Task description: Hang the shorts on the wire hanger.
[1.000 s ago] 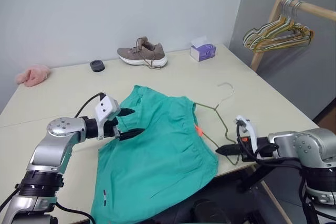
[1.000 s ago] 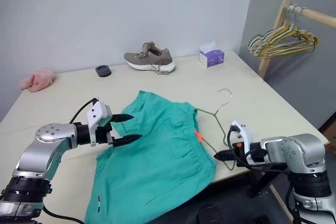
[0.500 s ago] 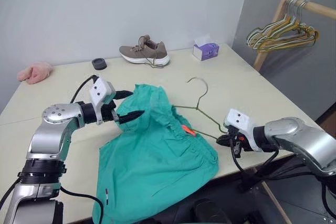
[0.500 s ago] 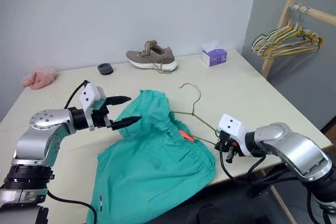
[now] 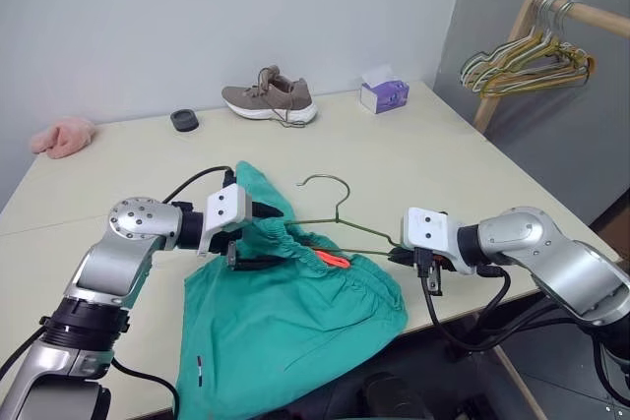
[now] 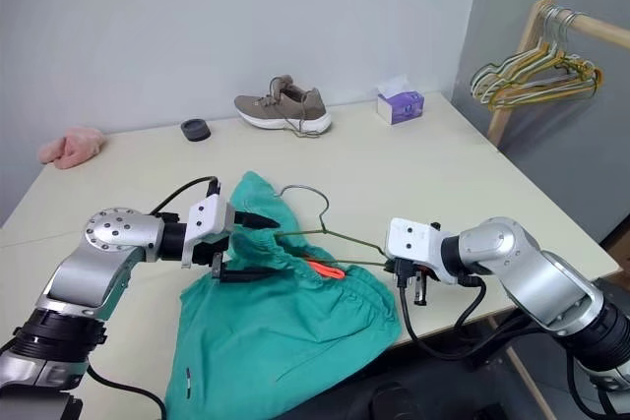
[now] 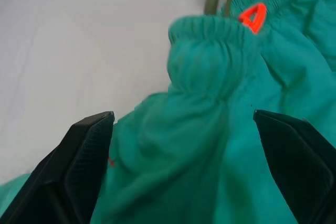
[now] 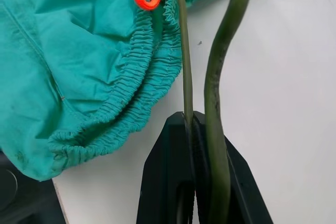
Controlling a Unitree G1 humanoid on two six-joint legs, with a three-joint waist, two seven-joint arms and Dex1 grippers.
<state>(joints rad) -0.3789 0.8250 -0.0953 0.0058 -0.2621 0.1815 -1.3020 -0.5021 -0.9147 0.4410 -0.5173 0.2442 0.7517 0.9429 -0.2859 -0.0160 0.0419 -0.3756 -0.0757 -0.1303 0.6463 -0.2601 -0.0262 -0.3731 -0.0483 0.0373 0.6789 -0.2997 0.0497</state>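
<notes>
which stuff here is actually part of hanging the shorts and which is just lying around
Part of the job:
- shorts
- wire hanger, gripped by the right claw
- left claw, open around the bunched waistband

Just lying about:
- shoe
- tissue box
- small dark round object
- pink fluffy item
- bunched hangers on the rail

— Where are the shorts (image 5: 285, 312)?
— On the table's (image 5: 443, 159) near edge, hanger (image 5: 340, 223) at their far end.
— Behind them?
— Shoe (image 5: 268, 100), tissue box (image 5: 381, 95) to its right, puck (image 5: 183, 120) and cloth (image 5: 61, 137) to its left.
</notes>
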